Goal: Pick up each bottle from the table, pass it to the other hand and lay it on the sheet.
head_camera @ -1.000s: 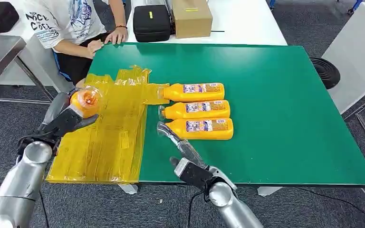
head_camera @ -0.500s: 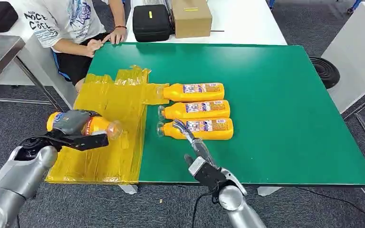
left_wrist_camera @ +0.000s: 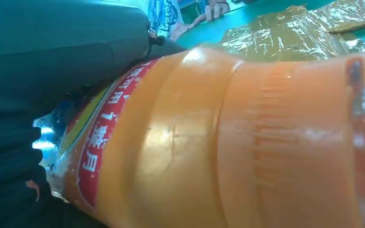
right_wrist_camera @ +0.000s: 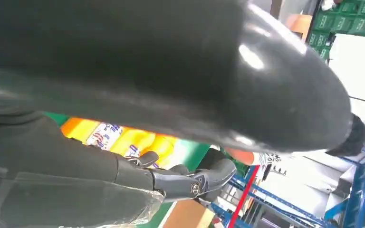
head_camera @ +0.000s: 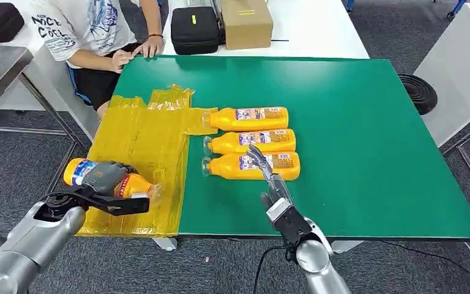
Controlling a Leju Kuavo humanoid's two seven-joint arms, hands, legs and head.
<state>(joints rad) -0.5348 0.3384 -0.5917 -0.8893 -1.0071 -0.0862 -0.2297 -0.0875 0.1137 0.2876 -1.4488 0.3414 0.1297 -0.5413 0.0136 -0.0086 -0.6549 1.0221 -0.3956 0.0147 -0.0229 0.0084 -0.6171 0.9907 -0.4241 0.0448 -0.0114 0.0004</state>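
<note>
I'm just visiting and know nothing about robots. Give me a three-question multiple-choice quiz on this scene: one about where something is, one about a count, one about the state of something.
1. Where is the bottle that the left hand holds?
A. over the yellow sheet's near left part
B. on the cardboard box
C. on the floor

2. How many bottles lie on the green table beside the sheet?
A. one
B. three
C. five

3. What is the right hand doing?
A. gripping a bottle
B. holding the sheet
C. holding nothing, above the nearest bottle

Answers:
1 A: the left hand grips the held bottle over the yellow sheet.
2 B: three bottles lie in a row on the green table.
3 C: the right hand has its fingers apart.
</note>
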